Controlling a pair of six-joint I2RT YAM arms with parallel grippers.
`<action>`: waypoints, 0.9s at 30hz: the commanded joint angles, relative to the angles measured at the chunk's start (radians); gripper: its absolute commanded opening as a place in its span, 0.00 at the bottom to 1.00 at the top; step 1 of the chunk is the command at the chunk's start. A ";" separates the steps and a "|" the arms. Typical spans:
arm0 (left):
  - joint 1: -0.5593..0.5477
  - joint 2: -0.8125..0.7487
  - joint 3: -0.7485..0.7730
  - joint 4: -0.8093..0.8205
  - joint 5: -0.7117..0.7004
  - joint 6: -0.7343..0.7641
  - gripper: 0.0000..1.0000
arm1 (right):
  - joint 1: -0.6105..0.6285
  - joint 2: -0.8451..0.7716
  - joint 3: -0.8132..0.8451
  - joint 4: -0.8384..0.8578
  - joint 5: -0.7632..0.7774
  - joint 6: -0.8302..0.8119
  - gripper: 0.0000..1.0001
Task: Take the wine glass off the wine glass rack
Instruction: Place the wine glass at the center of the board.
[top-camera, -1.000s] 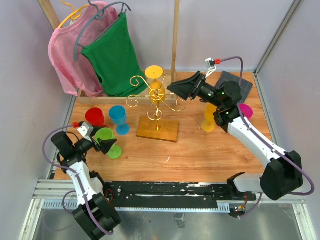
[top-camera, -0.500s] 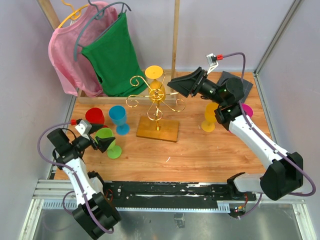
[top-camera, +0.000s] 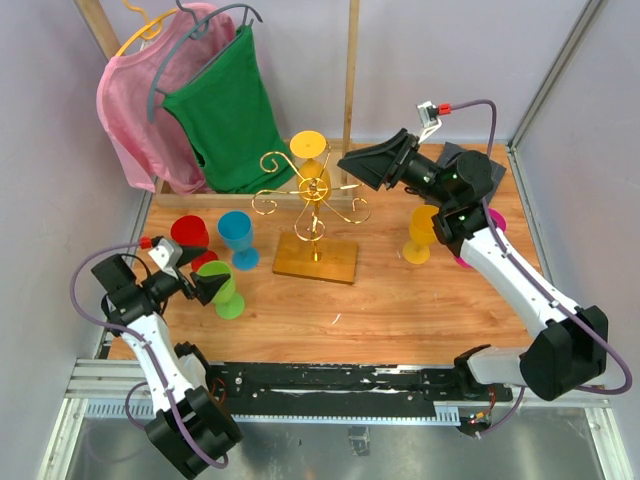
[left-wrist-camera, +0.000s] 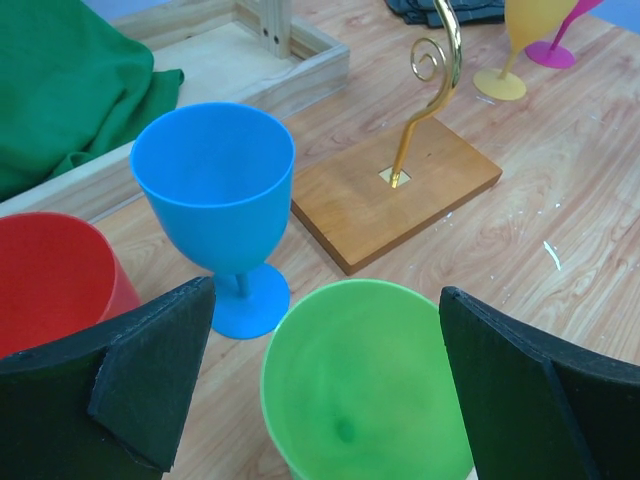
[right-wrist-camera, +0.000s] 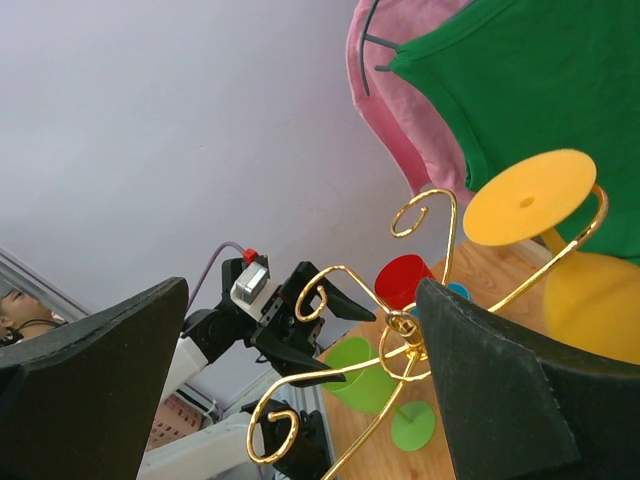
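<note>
The gold wire wine glass rack (top-camera: 312, 205) stands on its rectangular wood base (top-camera: 316, 260) mid-table. A yellow wine glass (top-camera: 312, 165) hangs upside down on it, foot up. My right gripper (top-camera: 362, 165) is open, just right of the rack's top and apart from the glass. In the right wrist view the gripper (right-wrist-camera: 300, 390) frames the rack's scrolls (right-wrist-camera: 400, 325), with the glass foot (right-wrist-camera: 530, 195) at upper right. My left gripper (top-camera: 205, 287) is open around a green glass (left-wrist-camera: 365, 385) standing on the table.
Red (top-camera: 190, 235) and blue (top-camera: 238, 238) glasses stand left of the rack. A yellow glass (top-camera: 420, 232) and a magenta one (top-camera: 492, 222) stand to the right. A wooden frame with pink and green shirts (top-camera: 215, 105) stands at the back left, and a dark cloth (top-camera: 480, 165) lies at the back right.
My right gripper has risen a little and drawn slightly back to the right of the rack. My left arm has risen slightly, still around the green glass.
</note>
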 joint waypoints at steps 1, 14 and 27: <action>0.012 0.009 0.030 0.050 0.000 -0.048 0.99 | -0.017 -0.016 0.055 0.021 -0.021 -0.003 0.98; 0.014 0.026 0.077 0.143 0.000 -0.170 0.99 | -0.020 0.013 0.098 0.029 -0.032 0.010 0.98; 0.014 0.054 0.203 0.110 0.002 -0.220 0.99 | -0.046 0.031 0.149 0.031 -0.049 0.035 0.98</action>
